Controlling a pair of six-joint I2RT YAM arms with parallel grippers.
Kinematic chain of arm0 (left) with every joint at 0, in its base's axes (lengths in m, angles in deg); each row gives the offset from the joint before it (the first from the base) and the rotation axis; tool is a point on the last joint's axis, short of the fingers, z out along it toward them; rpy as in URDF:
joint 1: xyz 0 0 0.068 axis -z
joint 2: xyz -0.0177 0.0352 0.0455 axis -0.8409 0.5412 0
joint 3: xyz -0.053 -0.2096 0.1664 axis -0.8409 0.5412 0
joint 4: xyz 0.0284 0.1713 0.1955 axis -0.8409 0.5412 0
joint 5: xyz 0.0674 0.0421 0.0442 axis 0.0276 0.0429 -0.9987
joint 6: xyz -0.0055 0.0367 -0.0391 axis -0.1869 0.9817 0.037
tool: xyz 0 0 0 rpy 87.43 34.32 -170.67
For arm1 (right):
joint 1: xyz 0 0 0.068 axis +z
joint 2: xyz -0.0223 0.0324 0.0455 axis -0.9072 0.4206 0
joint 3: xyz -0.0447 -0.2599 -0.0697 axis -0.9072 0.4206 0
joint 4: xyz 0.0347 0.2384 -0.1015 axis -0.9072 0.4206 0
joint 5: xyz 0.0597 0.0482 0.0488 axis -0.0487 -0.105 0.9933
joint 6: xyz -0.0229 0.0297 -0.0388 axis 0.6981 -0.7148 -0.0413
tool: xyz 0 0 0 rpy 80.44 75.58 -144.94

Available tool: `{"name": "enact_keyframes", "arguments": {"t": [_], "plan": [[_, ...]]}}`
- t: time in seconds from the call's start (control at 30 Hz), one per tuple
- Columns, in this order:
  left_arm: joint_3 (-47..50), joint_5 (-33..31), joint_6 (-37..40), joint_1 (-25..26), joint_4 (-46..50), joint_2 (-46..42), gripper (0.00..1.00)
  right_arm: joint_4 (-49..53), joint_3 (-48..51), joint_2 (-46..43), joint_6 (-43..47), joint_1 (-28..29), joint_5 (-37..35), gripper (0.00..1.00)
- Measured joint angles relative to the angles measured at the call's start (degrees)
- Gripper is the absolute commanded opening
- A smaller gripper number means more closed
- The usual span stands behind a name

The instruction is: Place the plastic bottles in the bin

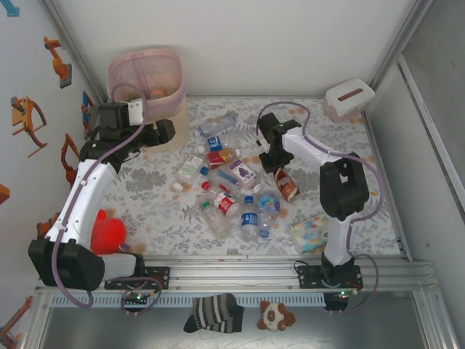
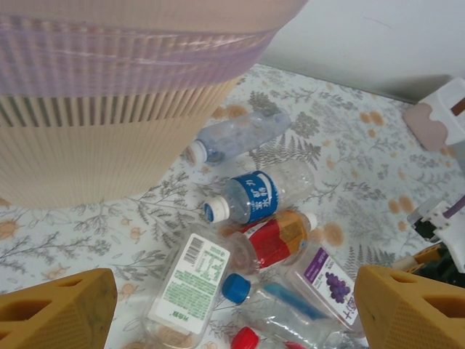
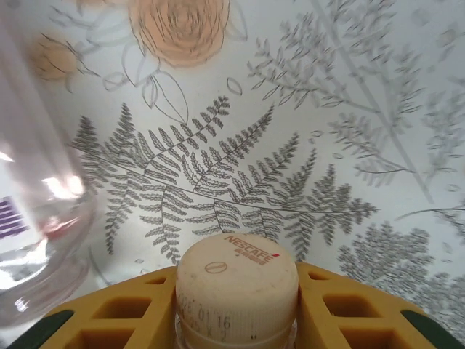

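Bottles point(image 1: 225, 182) strewn in a loose heap at centre of the top view; bin point(image 1: 174, 102) at upper left. Right gripper point(image 1: 274, 160) clamped on the neck of a brown-label bottle point(image 1: 286, 184) just right of the heap, cap point(image 3: 236, 273) poking out between the yellow pads point(image 3: 349, 305). Left gripper point(image 1: 167, 134) spread wide, empty, just beside the bin wall. Step in hand, by the look of it: lift and carry. Raise straight up first, since a neck grip likely lets the body swing. Mind the clear bottle point(image 3: 36, 182) close at left of the wrist frame. Carry high over the heap, keep off the left arm by the bin, release only above the liner opening. On cap: "NESCAFE" in red, stamped "01 16" on its side. Elsewhere: blue label point(image 2: 254, 198) with white Chinese characters, purple label point(image 2: 327, 280) with grapes, white-green label point(image 2: 190, 283) with barcode, text too small.
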Motion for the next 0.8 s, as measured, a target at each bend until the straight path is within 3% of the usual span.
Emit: {"name": "enact_keyframes", "arguments": {"t": [0.4,0.8], "plan": [[6.1,14.0,-2.2,1.9,-18.9,-2.4,0.84,-4.5,-2.4,-15.8,-0.4,0.1,6.2,0.31],[8.9,27.4,2.5,11.0,-37.6,-3.2,0.86,-22.8,3.9,-31.0,-2.9,1.1,23.9,0.29]]}}
